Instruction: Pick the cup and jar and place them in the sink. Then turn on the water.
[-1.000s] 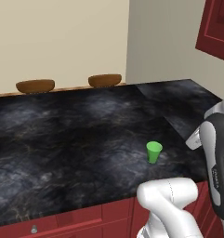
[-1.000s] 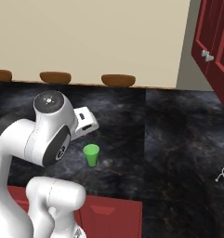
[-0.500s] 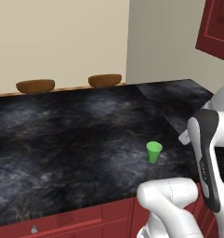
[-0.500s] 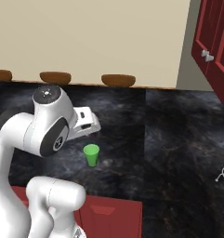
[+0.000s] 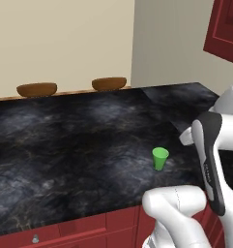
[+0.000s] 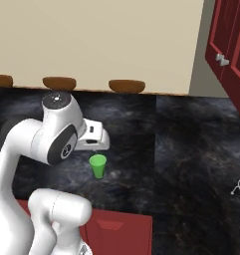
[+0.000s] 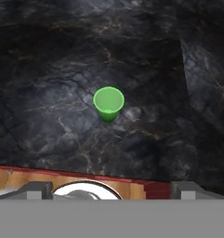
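At the middle of the dark counter, we see the cup [image 5: 160, 158] standing upright and alone.

In the left base view the cup sits right of center on the black marbled counter [image 5: 65, 145], near the front edge above the red cabinet fronts [image 5: 79, 230], with the white arm [image 5: 212, 160] rising at the lower right. In the right base view the cup [image 6: 97, 166] shows just below the arm's hand, left of center. In the hand view we look down into the cup [image 7: 108, 103] slightly above center, apart from everything else. Two brown stools stand behind the counter's far edge at upper left. The fingers stand open.
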